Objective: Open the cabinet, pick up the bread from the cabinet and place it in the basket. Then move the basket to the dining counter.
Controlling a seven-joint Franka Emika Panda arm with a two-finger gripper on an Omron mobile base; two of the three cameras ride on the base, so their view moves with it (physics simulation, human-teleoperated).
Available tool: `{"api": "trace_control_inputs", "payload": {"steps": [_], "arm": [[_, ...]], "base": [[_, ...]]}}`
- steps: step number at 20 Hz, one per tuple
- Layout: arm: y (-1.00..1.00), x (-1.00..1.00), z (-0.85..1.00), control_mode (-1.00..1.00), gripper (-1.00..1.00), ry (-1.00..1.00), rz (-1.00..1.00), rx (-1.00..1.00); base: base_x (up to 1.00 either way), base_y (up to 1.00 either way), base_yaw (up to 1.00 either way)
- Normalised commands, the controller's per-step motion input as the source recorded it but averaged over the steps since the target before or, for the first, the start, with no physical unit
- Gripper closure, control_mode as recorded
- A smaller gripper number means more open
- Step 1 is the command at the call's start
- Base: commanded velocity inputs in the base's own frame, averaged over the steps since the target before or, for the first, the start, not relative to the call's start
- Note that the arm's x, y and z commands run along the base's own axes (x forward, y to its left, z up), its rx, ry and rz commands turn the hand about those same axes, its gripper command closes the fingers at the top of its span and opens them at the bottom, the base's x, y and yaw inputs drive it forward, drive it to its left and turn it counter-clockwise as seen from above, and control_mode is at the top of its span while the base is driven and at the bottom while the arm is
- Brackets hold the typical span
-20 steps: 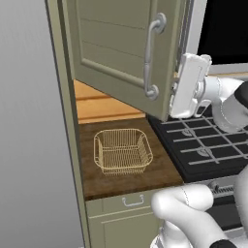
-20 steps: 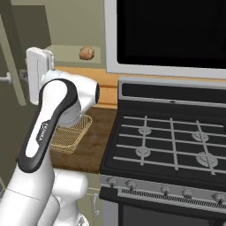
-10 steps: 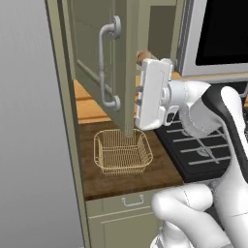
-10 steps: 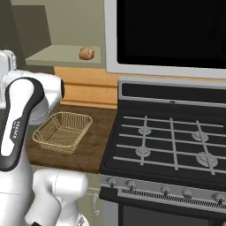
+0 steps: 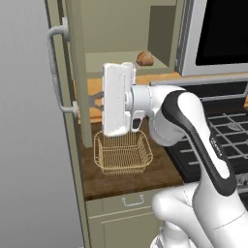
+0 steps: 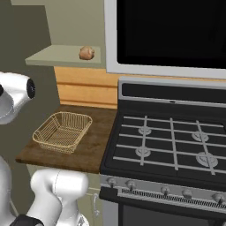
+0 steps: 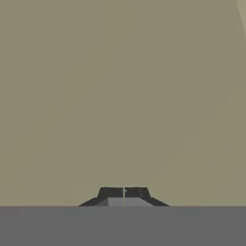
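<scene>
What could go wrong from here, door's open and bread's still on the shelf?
1. The gripper is shut and pressed close to the inner face of the cabinet door; turning toward the shelf could knock the door or its handle.
2. The bread is small and round, near the shelf's front edge; shut or late-opening fingers may push it so it rolls off.
3. The basket sits under the arm; a low swing could shove it along the worktop.

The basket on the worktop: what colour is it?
Golden tan wire mesh; the basket shows best in the right base view.
</scene>
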Motion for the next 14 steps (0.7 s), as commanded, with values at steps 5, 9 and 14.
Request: {"api": "trace_control_inputs", "payload": {"steps": [5, 9, 14], "arm": [[-0.36, 0.00, 0.25, -1.00, 1.00, 0.02, -0.07, -0.03], [-0.97, 0.00, 0.09, -1.00, 1.00, 0.00, -0.03, -0.02], [-0.72, 0.00, 0.00, -1.00, 1.00, -0.14, -0.08, -0.24]], "base": [[0.00, 0.00, 0.00], [0.00, 0.00, 0.00], [0.00, 0.00, 0.00]]}}
